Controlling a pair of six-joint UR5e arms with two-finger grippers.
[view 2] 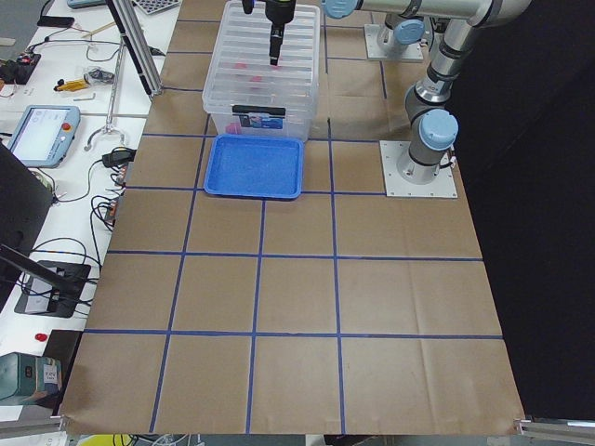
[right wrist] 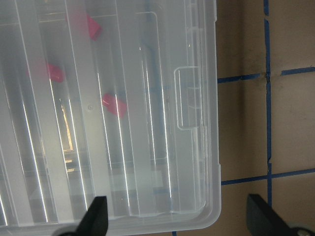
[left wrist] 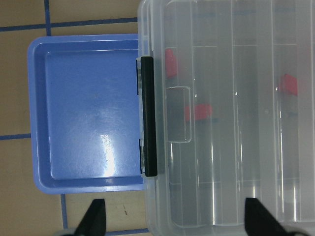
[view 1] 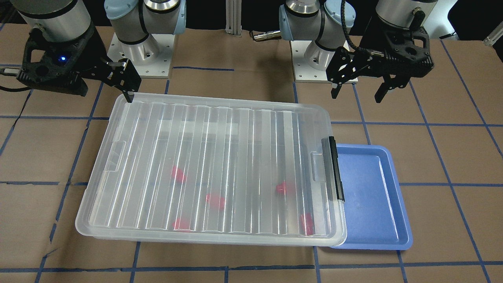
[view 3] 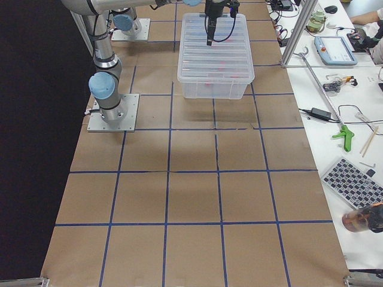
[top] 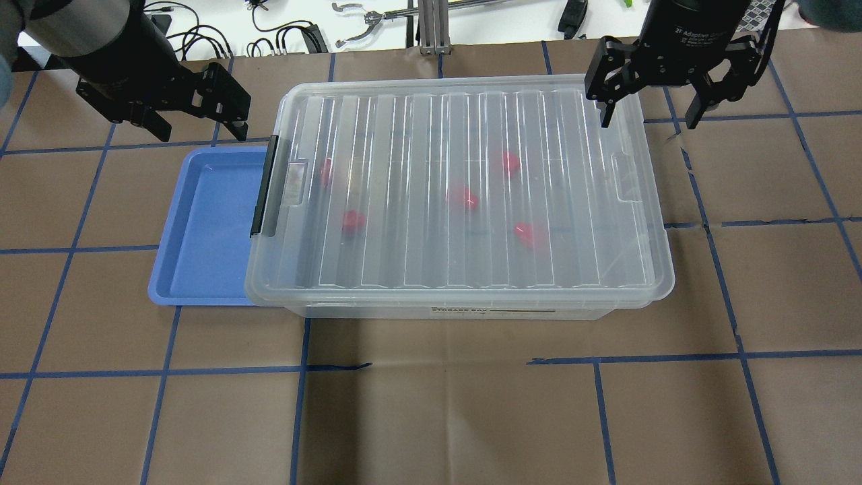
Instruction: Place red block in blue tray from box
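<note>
Plainly a robotics lab rather than a home. Told by a grey and pale-blue jointed robot arm bolted to a square metal base plate, on a table covered in brown paper and gridded with blue tape lines. At 9 o'clock in the left-end view, a white workbench with a grey touchscreen teach pendant and a silver aluminium frame post. At 12 o'clock overhead, loose black cables.

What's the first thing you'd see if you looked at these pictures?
A big clear box with its lid on fills the middle, and five bright red blocks show blurrily through the lid. An empty blue tray lies right by the box's black latch. Two black robot hands hang open, the left hand near the tray, the right hand at the box's other end.
</note>
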